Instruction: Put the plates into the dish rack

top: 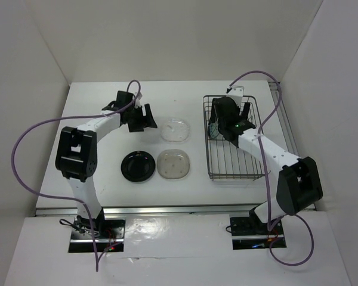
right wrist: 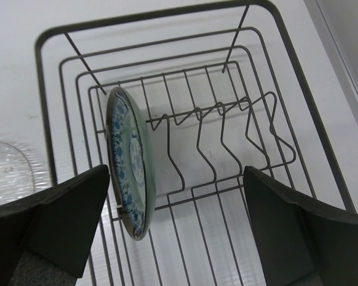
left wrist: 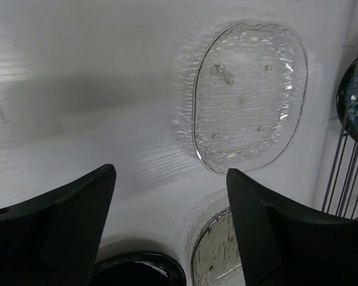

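Observation:
The blue-green patterned plate (right wrist: 130,161) stands on edge at the left end of the dish rack (top: 234,138); it also shows in the top view (top: 213,128). My right gripper (right wrist: 176,223) is open and empty above the rack, just right of that plate. The clear glass plate (top: 175,128) lies flat on the table; in the left wrist view it (left wrist: 250,95) lies ahead of my open, empty left gripper (left wrist: 170,223). The black plate (top: 138,166) and the grey-beige plate (top: 173,164) lie side by side nearer the arms, both partly visible under the left fingers.
The rack's upright prongs (right wrist: 221,140) stand free to the right of the patterned plate. White walls enclose the table on three sides. A metal rail (top: 289,128) runs along the right edge. Purple cables loop from both arms.

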